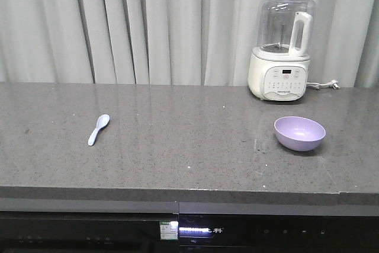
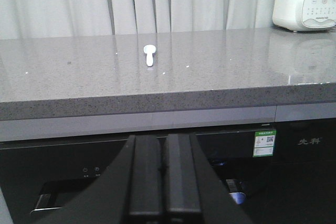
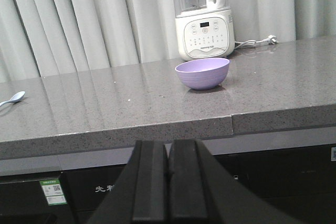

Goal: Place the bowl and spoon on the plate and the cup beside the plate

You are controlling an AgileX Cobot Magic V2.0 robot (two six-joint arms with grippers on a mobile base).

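Bowl (image 1: 299,133) and spoon (image 1: 99,129) sit apart; left hand (image 2: 164,144) and right hand (image 3: 168,146) closed, empty, bases cropped.

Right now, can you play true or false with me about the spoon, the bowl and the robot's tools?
1. The spoon lies inside the bowl. False: it lies on the bare countertop, far apart from the bowl.
2. The bowl is upright and empty. True.
3. The left tool is wide open. False: its jaws are shut together, holding nothing.
4. The right tool is shut. True.
5. A white blender stands behind the bowl. True.
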